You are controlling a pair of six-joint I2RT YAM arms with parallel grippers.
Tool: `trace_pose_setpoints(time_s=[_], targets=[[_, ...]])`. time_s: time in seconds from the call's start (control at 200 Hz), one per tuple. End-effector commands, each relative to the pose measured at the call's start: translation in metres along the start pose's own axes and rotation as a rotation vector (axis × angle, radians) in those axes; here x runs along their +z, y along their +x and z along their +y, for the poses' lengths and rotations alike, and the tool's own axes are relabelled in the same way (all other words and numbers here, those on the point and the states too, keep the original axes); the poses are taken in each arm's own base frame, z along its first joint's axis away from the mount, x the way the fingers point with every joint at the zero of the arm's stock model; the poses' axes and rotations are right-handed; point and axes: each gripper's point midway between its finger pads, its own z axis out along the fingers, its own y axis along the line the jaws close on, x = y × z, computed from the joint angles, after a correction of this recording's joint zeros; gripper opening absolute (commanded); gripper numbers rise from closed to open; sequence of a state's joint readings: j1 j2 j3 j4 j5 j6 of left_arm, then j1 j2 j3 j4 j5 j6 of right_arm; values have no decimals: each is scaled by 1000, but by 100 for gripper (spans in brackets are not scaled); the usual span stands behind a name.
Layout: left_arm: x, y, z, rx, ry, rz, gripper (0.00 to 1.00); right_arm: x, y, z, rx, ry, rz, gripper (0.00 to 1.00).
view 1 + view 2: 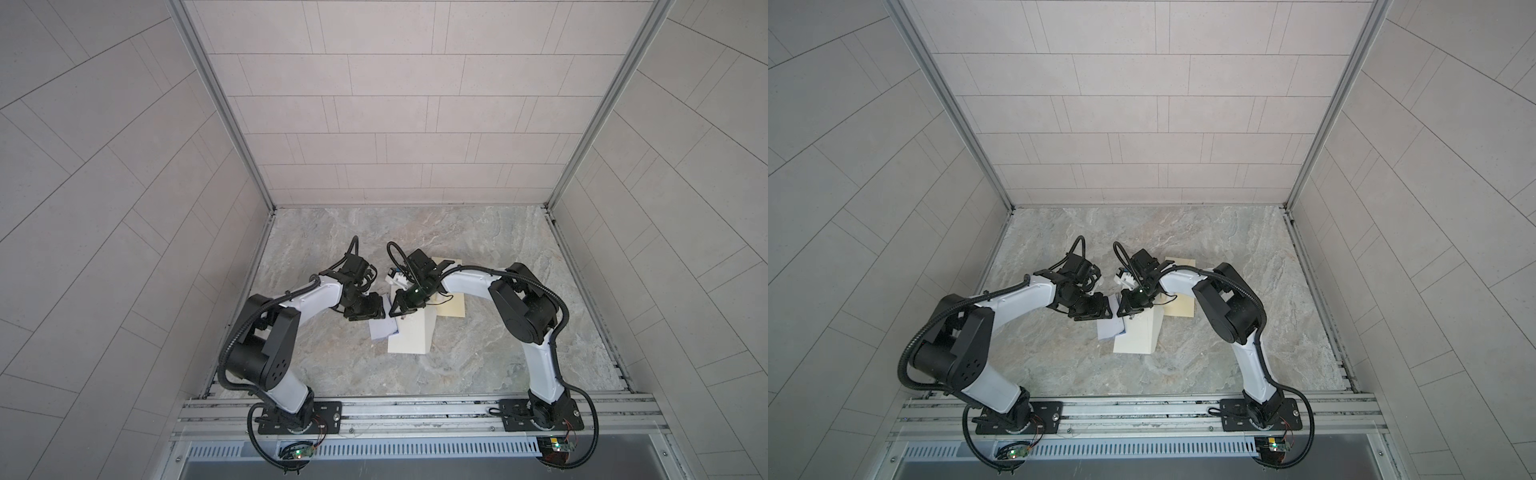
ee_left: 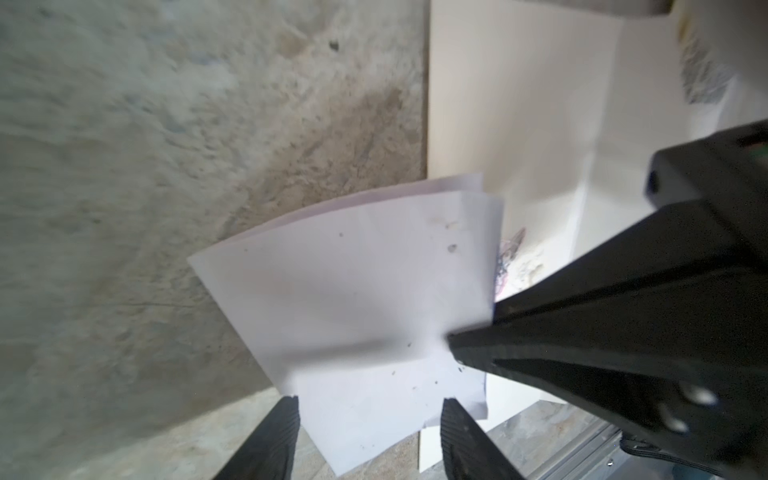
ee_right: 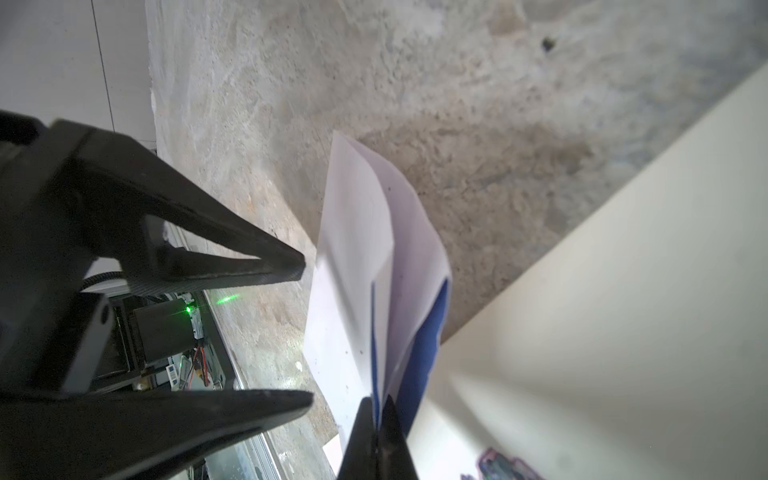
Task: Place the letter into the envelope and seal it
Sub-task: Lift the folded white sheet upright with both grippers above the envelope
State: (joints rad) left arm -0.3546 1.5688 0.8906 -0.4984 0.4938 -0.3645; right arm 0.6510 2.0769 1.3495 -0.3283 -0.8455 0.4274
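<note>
The letter is a folded white sheet with blue showing inside the fold, held slightly off the stone tabletop. My right gripper is shut on one edge of the letter. My left gripper stands open, its fingertips at the opposite edge of the letter without clamping it. The cream envelope lies flat just right of the letter, partly under it. In both top views the two grippers meet tip to tip over the letter beside the envelope.
A tan flat paper piece lies under the right arm behind the envelope. A colourful stamp-like mark sits on the envelope. Walls enclose the table on three sides, and the aluminium rail runs along the front.
</note>
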Motion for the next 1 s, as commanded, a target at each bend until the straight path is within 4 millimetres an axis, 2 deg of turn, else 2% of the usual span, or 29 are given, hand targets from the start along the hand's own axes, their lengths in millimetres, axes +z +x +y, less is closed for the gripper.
trace_pose_setpoints(time_s=[0.0,0.085,0.215,0.45,0.595,0.781,0.941,0.996], targets=[[-34,-30,-9,-61,108,-153,64,-28,-14,17,-30,-26,-92,0],[-54,-47,-23,-88,217,-241,69,-47,-18,29,-44,-67,-131,0],[-70,-59,-49,-63,354,-284,74,-77,-23,43,-56,-103,-207,0],[-76,-53,-69,-8,478,-276,78,-127,-31,54,-55,-133,-329,0],[-79,-51,-76,20,515,-277,78,-140,-34,59,-58,-141,-366,0],[-83,-47,-100,105,594,-263,68,-138,-39,58,-38,-147,-384,0],[-80,-44,-105,126,600,-248,57,-141,-48,64,-33,-178,-426,0],[-80,-45,-104,125,594,-255,44,-141,-49,66,-37,-179,-429,0]])
